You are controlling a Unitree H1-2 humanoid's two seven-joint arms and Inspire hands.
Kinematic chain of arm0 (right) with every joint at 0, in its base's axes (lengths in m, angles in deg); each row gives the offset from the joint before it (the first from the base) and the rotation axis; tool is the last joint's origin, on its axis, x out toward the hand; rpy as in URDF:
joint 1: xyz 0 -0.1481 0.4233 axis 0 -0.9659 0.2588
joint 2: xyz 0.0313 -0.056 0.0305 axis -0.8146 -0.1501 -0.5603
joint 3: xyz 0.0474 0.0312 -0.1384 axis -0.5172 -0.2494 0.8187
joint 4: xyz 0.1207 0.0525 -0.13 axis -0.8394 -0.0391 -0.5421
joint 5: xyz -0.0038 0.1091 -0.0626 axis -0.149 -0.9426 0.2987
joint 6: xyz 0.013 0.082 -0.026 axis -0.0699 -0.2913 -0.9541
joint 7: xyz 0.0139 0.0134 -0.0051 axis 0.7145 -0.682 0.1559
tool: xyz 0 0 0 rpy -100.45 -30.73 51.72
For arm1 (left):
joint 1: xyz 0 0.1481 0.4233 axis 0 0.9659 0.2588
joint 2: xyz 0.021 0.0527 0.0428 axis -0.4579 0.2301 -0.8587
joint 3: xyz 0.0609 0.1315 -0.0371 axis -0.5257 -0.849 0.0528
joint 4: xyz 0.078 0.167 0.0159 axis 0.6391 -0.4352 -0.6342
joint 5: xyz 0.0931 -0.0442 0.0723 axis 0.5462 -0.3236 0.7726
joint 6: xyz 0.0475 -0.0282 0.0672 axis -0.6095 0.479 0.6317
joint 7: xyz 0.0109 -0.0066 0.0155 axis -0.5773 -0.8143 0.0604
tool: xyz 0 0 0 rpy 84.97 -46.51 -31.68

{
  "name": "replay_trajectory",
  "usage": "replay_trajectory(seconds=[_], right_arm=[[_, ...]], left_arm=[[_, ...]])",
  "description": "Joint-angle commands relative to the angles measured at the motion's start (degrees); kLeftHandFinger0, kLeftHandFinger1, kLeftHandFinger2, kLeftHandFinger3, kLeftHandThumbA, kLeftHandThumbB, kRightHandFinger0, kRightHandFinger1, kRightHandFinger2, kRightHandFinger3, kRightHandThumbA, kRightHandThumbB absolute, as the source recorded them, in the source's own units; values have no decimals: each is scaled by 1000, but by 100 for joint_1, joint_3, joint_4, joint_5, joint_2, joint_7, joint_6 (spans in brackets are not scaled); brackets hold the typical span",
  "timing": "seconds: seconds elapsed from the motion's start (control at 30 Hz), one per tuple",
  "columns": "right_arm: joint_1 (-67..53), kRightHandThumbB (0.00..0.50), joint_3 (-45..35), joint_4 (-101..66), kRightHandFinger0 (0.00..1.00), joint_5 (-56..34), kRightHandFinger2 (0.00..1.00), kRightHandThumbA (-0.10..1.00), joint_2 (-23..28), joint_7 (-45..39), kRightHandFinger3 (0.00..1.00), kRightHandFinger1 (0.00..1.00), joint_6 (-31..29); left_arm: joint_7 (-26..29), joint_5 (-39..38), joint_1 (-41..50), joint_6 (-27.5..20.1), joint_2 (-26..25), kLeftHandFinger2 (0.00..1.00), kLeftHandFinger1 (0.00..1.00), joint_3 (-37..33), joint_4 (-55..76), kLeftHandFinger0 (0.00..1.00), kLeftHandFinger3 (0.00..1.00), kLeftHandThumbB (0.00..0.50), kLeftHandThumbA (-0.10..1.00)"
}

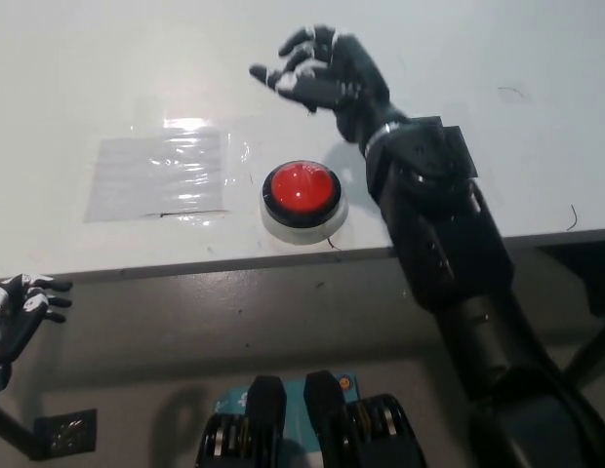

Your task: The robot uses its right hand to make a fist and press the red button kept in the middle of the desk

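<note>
The desk (107, 58) is white and fills the upper part of the head view, its front edge running across just below the button. No brand, label or readable writing shows anywhere – the clear sheet (158, 175) taped flat at the left of the button carries only faint lines too blurred to read, and glare washes out its top edge.

The right arm (439, 234) reaches in from the bottom right and crosses the desk edge, covering most of a black tape patch (457, 146), of which only a corner shows beside the forearm. The right hand (322, 73) hovers over the desk beyond the button and slightly to its right, fingers spread and curled loosely, holding nothing – not a fist. It does not touch the desk.

The button (302, 190), red-domed in a black ring on a pale base, sits near the desk's front edge at the middle, between the sheet and the arm, untouched.

The left hand (20, 312) rests low at the lower left, below the desk edge, partly cut off by the frame, fingers apart and empty.
</note>
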Motion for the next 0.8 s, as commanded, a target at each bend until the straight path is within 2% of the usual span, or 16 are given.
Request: replay_trajectory(seconds=[0.0, 0.03, 0.1, 0.2, 0.23, 0.3, 0.33, 0.4, 0.5, 0.57, 0.67, 0.77], right_arm=[[29, 73, -23, 19, 0, 96, 217, 829, -92, -207, 289, 0, -518], [-120, 75, -27, 96, 0, 88, 198, 819, -117, -253, 280, 0, -650], [-210, 82, -27, 138, 0, 97, 194, 818, -122, -288, 282, 0, -686], [-377, 87, -42, 143, 0, 52, 201, 812, -147, -372, 297, 0, -601], [-523, 69, -8, 161, 0, 61, 210, 784, -170, -426, 313, 0, -632], [-663, 71, 36, 191, 0, 117, 213, 784, -220, -414, 322, 0, -629], [-699, 63, 44, 246, 0, 145, 216, 778, -242, -408, 326, 0, -667], [-694, 60, 3, 281, 0, 112, 217, 765, -273, -422, 336, 0, -644], [-789, 29, -40, 273, 0, 75, 239, 758, -340, -394, 365, 0, -457], [-889, 24, 14, 371, 0, 140, 234, 755, -372, -402, 360, 0, -448], [-931, 16, 9, 517, 0, 115, 228, 737, -388, -472, 360, 0, -476], [-978, 12, 48, 661, 0, 158, 236, 739, -388, -467, 337, 0, -385]], left_arm=[[-39, -25, -106, -72, -127, 621, 557, 12, 152, 530, 636, 36, 564], [-97, -115, -151, -217, -136, 579, 515, 35, 56, 486, 602, 15, 534], [-70, -63, -208, -275, -158, 556, 493, 30, -11, 466, 583, 21, 524], [-44, -12, -206, -180, -162, 575, 514, 19, 31, 483, 608, 31, 551], [-53, -32, -200, -101, -160, 597, 536, 22, 67, 507, 619, 35, 557], [-55, 1, -200, -172, -172, 564, 496, 11, 58, 462, 591, 17, 551], [-32, -2, -201, -79, -159, 554, 490, 23, 87, 451, 567, 34, 556], [-58, -38, -258, -99, -176, 531, 470, 33, 67, 429, 550, 33, 558], [-77, -46, -296, -123, -206, 566, 502, 40, 55, 466, 599, 11, 527], [-104, -50, -325, -146, -239, 558, 498, 39, 60, 473, 601, 0, 506], [-103, -57, -365, -54, -254, 518, 459, 37, 93, 426, 560, 18, 509], [-104, -52, -417, 26, -271, 521, 466, 25, 116, 433, 565, 13, 513]])
